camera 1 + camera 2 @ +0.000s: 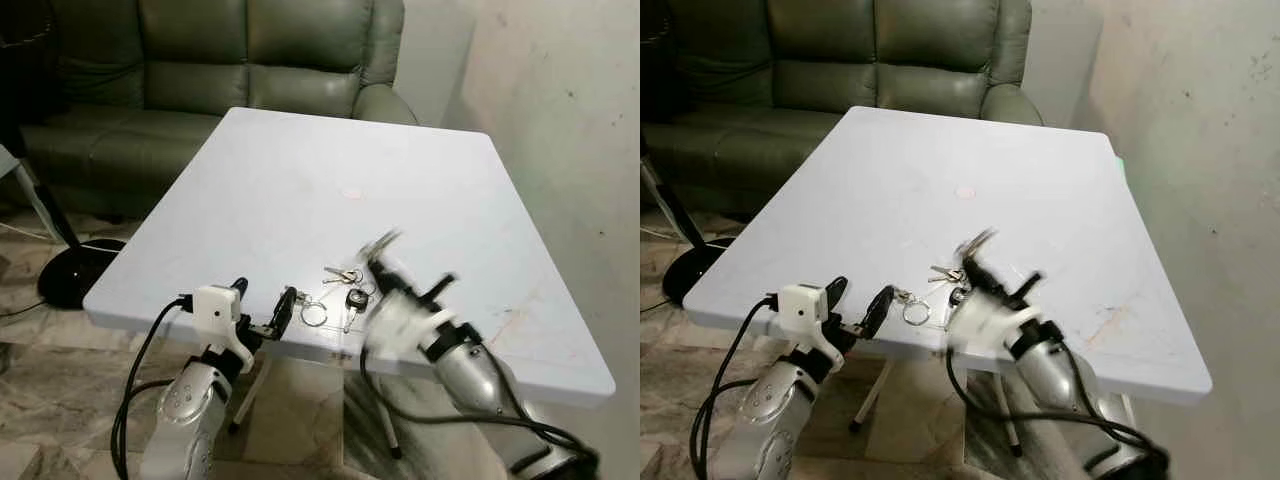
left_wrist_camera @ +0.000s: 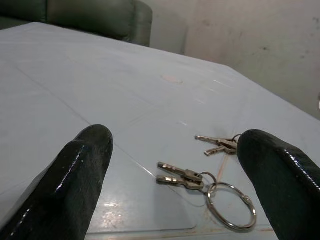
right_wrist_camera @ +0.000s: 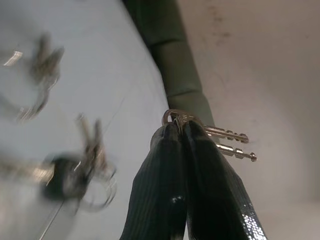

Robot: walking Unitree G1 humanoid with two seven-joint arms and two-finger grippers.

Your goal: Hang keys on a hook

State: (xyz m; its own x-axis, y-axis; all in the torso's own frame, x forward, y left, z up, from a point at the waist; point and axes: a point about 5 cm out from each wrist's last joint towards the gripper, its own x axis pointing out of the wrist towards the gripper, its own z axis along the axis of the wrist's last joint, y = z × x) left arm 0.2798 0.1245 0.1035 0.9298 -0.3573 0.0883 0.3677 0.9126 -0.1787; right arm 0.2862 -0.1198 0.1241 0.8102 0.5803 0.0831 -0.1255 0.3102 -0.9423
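Two keys [image 3: 227,140] pinched by right tool [image 3: 181,131].

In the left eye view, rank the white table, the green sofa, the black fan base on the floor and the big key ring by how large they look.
1. white table
2. green sofa
3. black fan base
4. big key ring

This is apparent size only; the sofa is farther away and partly cropped.

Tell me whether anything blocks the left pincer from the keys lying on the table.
Nothing visible does. The left pincer is open at the near table edge, with the key ring and its keys lying on bare tabletop ahead between its fingers. The right pincer already pinches another pair of keys.
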